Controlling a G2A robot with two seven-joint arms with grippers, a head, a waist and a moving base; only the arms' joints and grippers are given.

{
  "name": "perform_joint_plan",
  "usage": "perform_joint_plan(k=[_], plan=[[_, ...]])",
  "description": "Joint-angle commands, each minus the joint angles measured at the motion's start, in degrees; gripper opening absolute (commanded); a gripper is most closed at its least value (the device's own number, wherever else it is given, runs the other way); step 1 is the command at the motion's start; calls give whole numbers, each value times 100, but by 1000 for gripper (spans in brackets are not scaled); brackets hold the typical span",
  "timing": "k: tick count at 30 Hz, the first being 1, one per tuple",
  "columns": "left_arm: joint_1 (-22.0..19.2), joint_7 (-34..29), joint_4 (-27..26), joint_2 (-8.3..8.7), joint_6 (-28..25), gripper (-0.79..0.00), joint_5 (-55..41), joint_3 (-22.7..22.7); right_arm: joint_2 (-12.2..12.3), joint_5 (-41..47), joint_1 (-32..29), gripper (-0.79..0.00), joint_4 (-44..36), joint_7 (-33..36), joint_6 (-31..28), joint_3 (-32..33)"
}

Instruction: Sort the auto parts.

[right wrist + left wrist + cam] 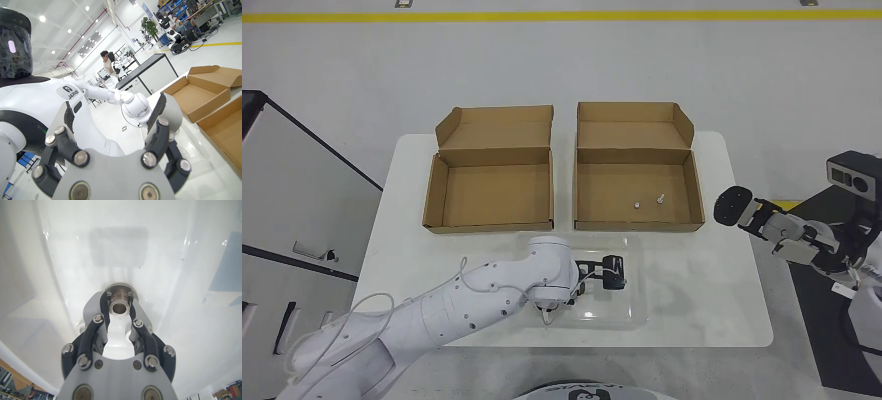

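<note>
My left gripper [119, 311] is part open around a metal flanged bushing [119, 307], its black pads on either side of the sleeve. It sits low inside a clear plastic tray [56, 256]. From above, the left gripper [608, 272] is over the tray [634, 312] at the table's front middle. Two open cardboard boxes stand behind it: the left box [487, 192] holds nothing visible, the right box [682, 192] holds two small metal parts [638, 202] [660, 197]. My right gripper [115, 111] is open and holds nothing, hanging beyond the table's right edge [734, 207].
The white table [712, 290] has bare surface on its right side and at its left end. A dark-edged cabinet [282, 200] stands to the left of the table. The two boxes [200, 94] [223, 132] lie to the left of the right gripper.
</note>
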Motion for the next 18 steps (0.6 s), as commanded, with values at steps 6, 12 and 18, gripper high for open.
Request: perform_joint_plan(k=[6,12,18], plan=[[-4,4,57,-33,-44,-465,15,5,0,0,0,0,0,0,0,0],[-10,7,84,-57,-58,-468,28,-7,0,0,0,0,0,0,0,0],[0,0,110,-63,-79,-514,20,-12,0,0,0,0,0,0,0,0]])
